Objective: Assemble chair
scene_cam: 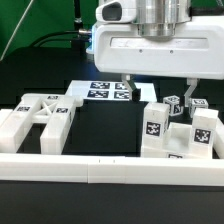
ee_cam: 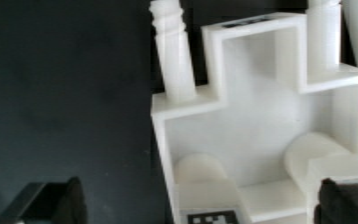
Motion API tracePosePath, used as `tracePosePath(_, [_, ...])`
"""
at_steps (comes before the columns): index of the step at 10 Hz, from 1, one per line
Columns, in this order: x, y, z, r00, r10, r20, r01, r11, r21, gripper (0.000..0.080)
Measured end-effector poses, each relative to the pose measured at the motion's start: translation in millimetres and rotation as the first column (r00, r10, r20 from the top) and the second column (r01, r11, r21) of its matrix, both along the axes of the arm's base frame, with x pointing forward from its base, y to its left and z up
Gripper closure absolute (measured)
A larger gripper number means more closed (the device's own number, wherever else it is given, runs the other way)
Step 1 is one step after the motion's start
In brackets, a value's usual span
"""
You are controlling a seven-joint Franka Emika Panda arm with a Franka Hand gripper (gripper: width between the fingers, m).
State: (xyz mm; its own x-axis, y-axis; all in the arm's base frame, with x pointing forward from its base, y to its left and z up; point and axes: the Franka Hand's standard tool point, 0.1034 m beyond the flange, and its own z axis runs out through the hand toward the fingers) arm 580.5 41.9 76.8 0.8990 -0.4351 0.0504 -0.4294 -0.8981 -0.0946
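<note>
My gripper (scene_cam: 158, 90) hangs open under its big white housing, fingers pointing down at the black table behind the right-hand group of chair parts. That group has a tall tagged block (scene_cam: 154, 125), a second tagged block (scene_cam: 205, 130) and two small cubes (scene_cam: 175, 103). A frame of two thick beams joined by an X-shaped brace lies at the exterior view's left. In the wrist view a white frame-shaped part (ee_cam: 247, 130) with two ridged pegs (ee_cam: 167, 40) lies below the open gripper (ee_cam: 197, 203). One dark finger (ee_cam: 51, 200) stands off it and the other finger (ee_cam: 345, 198) over its edge. Nothing is held.
The marker board (scene_cam: 108, 90) lies flat on the table behind the parts, just to the exterior view's left of the gripper. A long white border rail (scene_cam: 110, 170) runs along the front edge. Black table surface (scene_cam: 105, 125) shows between the left frame and the right group.
</note>
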Motion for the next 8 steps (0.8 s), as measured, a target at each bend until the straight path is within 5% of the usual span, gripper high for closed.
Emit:
tracePosePath(2, [0.2,-0.9,-1.0,1.000,0.005,0.003,-0.005,1.000,-0.002,0.0150])
tracePosePath(6, [-2.0,-1.2,-32.4,0.988,0.128,0.090,-0.121,0.990,-0.079,0.0150])
tracePosePath(8, [-1.3,-2.3,-31.1,0.988,0.125,0.088,-0.118,0.990,-0.077,0.0150])
